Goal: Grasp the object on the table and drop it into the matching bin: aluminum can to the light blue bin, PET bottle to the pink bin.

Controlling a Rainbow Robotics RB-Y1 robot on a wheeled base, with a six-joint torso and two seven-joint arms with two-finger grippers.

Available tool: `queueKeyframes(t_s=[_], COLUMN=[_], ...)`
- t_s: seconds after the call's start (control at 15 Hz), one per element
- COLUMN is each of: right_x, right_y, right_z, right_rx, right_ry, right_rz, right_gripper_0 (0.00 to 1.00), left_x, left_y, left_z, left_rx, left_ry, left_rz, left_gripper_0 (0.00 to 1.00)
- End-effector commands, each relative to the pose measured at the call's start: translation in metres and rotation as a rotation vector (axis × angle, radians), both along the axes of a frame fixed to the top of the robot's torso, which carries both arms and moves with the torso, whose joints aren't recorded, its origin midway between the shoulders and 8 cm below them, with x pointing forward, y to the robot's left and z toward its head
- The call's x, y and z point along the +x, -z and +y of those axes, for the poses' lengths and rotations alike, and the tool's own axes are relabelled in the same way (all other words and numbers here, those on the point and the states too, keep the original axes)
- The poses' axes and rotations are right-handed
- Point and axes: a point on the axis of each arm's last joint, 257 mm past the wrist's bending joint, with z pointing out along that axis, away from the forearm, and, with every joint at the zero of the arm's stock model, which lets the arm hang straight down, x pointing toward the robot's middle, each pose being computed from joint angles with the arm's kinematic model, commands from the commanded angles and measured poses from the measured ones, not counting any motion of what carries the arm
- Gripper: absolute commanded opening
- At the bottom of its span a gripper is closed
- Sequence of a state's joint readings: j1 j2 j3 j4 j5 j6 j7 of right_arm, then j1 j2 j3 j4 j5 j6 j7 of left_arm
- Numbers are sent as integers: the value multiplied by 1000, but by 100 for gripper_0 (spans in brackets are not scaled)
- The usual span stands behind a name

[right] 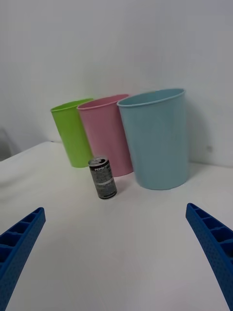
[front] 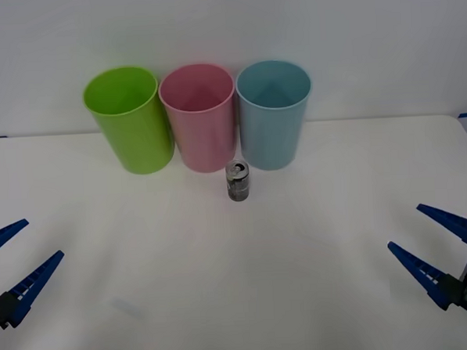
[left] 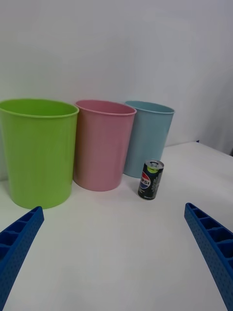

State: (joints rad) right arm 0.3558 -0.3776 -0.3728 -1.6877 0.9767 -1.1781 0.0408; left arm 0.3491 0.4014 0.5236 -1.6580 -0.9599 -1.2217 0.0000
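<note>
Nothing of the task is done yet, judging by how things lie. At about eight o'clock in the front view the left gripper (front: 15,263) hangs over the near corner of the table (front: 240,300), its blue fingers spread wide and holding nothing. Toward eleven o'clock stands the lime green bin (front: 129,118), then the pink bin (front: 199,116) at twelve, then the light blue bin (front: 273,112) toward one o'clock, the three side by side in a row at the far edge. The aluminum can (front: 238,181) stands upright on the table just in front of the gap between the pink and light blue bins, close to both, well apart from either gripper. At four o'clock the right gripper (front: 433,239) is already moving, fingers spread and empty. All is left: the reach, the grasp, the lift and the drop into the light blue bin.
</note>
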Motion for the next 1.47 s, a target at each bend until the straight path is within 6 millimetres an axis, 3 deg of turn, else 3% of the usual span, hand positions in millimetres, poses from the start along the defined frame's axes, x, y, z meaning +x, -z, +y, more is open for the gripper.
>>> queueKeyframes(t_s=[0.07,0.87,1.47], right_x=[4,65,107], right_y=[12,72,94], right_z=[23,102,167], right_rx=[-14,-118,-145], right_ry=[-25,-5,31], right_rz=[2,10,27], right_gripper_0=[100,100,100], left_x=[0,0,0], left_y=[0,0,0], left_z=[0,0,0], left_rx=[0,0,0], left_ry=[0,0,0], left_rz=[0,0,0], left_gripper_0=[100,100,100])
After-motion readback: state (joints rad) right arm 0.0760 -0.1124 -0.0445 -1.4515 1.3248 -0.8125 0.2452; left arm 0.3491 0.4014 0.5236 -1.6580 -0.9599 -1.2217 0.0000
